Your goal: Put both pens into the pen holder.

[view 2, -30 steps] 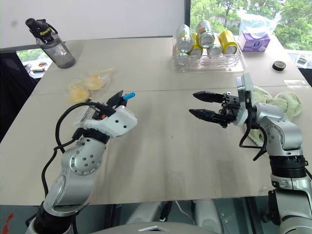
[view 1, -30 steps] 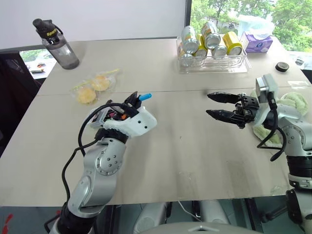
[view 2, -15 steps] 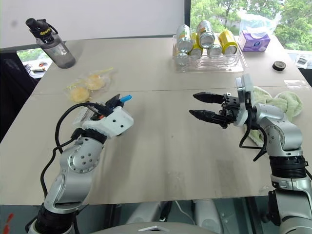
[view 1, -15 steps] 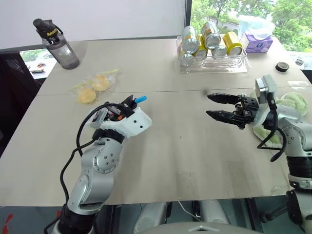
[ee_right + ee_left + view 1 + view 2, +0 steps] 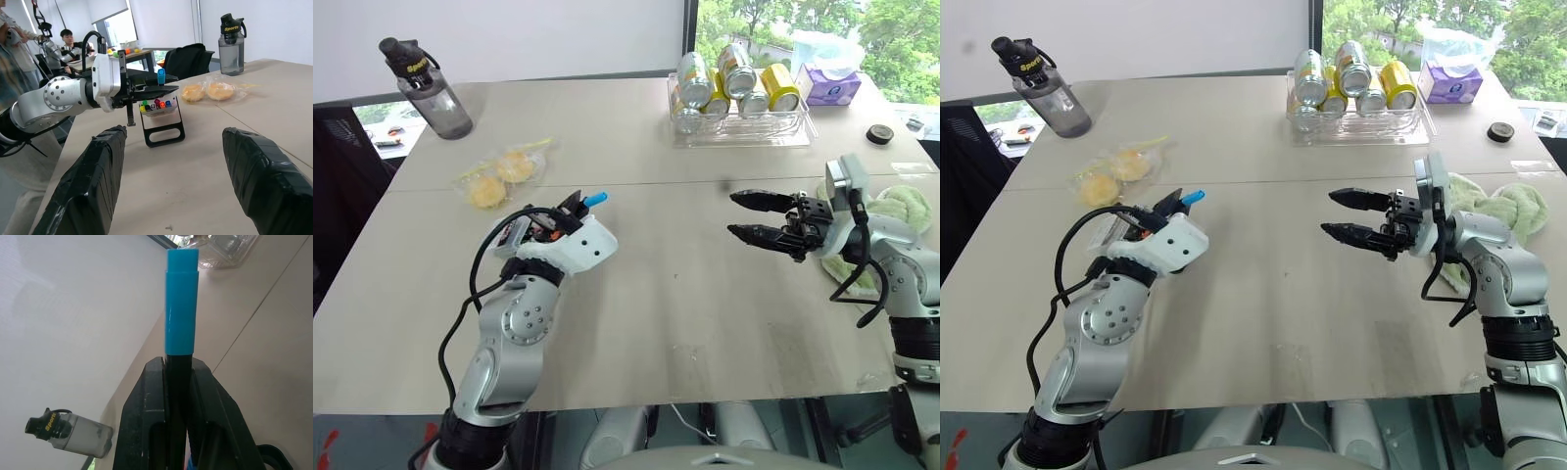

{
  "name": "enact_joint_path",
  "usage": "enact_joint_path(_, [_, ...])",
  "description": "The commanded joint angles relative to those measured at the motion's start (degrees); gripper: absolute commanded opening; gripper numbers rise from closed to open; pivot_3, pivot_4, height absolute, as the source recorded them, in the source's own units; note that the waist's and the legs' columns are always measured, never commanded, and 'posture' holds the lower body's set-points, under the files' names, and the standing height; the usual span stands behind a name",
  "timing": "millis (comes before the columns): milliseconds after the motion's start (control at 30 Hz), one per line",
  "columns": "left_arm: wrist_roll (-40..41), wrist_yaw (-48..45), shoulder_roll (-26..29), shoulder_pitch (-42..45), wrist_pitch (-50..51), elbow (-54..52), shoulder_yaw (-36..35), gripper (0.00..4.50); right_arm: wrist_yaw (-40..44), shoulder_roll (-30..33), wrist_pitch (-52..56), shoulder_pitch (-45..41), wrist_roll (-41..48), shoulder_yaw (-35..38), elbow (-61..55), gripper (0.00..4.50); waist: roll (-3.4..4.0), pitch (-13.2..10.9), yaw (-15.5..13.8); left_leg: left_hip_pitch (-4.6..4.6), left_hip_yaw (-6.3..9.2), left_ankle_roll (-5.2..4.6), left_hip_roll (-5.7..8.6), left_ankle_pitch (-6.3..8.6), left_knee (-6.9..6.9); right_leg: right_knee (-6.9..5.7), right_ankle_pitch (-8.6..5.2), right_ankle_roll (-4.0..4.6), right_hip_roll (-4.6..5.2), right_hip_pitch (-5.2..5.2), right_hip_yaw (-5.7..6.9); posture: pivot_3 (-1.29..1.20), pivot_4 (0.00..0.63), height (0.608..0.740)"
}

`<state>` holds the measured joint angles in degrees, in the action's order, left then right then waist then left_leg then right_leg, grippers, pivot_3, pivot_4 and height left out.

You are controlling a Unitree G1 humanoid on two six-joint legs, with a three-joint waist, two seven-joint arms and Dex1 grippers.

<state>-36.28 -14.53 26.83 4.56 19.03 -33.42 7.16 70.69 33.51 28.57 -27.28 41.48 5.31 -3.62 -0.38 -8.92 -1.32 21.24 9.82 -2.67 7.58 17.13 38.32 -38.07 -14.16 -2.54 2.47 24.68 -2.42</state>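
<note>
At the table's left side, about nine o'clock from its middle, the blue-ended pen is pinched in the left jaws, which are shut tight on its black barrel. Its blue cap sticks out past them toward one o'clock. Over the last second this hand has sunk a little and drawn slightly left, carrying the pen down with it. The pen holder, with its row of coloured markers, stands on the table close beneath the left hand. The drop therefore looks like the start of lowering the pen in, though it is not yet inside. At three o'clock the right jaws have kept still, wide apart and empty, pointing at nine o'clock.
</note>
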Motion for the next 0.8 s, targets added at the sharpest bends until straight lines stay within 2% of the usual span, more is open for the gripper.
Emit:
enact_joint_path(33, [0.13,0.22,0.14,1.11,-1.64,0.33,-1.59,0.0,-0.32,0.53,-0.91,-0.13,0.41,1.25,-2.27,3.34,0.0,0.0,0.01,0.0,0.0,0.0,0.0,0.0,0.0,0.0,0.0,0.0,0.0,0.0,0.0,0.0,0.15,0.74])
enact_joint_path(400, [1.28,0.59,-0.12,3.04,-4.19,3.38,-3.25,0.0,-1.24,0.52,-1.76,0.26,0.45,1.7,-2.83,3.34,0.0,0.0,0.08,0.0,0.0,0.0,0.0,0.0,0.01,-0.01,0.0,0.0,0.0,0.0,0.01,0.0,0.15,0.74])
enact_joint_path(433, [1.34,0.73,-0.3,3.01,-4.41,3.29,-3.48,0.75,-1.3,0.54,-1.83,0.2,0.43,1.76,-2.79,3.41,0.0,0.0,0.08,0.0,0.0,0.0,0.0,0.0,0.01,-0.01,0.0,0.0,0.0,0.0,0.01,0.0,0.15,0.74])
enact_joint_path(533, [1.03,1.41,-0.6,2.67,-4.88,3.03,-4.06,2.04,-1.33,0.7,-1.81,-0.18,0.52,1.9,-2.53,3.41,0.0,0.01,0.12,0.0,0.0,0.0,0.0,0.0,0.02,-0.02,0.0,0.0,0.0,0.0,0.01,0.0,0.15,0.74])
enact_joint_path(667, [0.32,1.79,-0.68,1.97,-5.08,3.3,-4.05,4.19,-1.1,0.93,-1.98,-0.41,0.48,1.84,-2.23,3.41,0.0,0.01,0.2,0.0,0.0,0.0,0.0,0.0,0.02,-0.03,0.0,0.0,0.0,0.0,0.01,0.0,0.15,0.74])
enact_joint_path(700, [0.02,1.91,-0.82,1.76,-4.97,3.28,-3.94,4.43,-1.05,1.01,-1.92,-0.44,0.55,1.84,-2.23,3.41,0.0,0.01,0.22,0.0,0.0,0.0,0.0,0.0,0.03,-0.03,0.0,0.0,0.0,0.0,0.01,0.0,0.15,0.74])
enact_joint_path(800, [-0.81,2.21,-1.29,1.35,-4.52,3.09,-3.87,4.43,-0.93,1.17,-1.92,-0.51,0.54,1.79,-2.12,3.41,-0.01,0.01,0.23,0.0,0.0,0.0,0.0,0.0,0.03,-0.03,0.0,0.0,0.0,0.0,0.01,0.0,0.15,0.74])
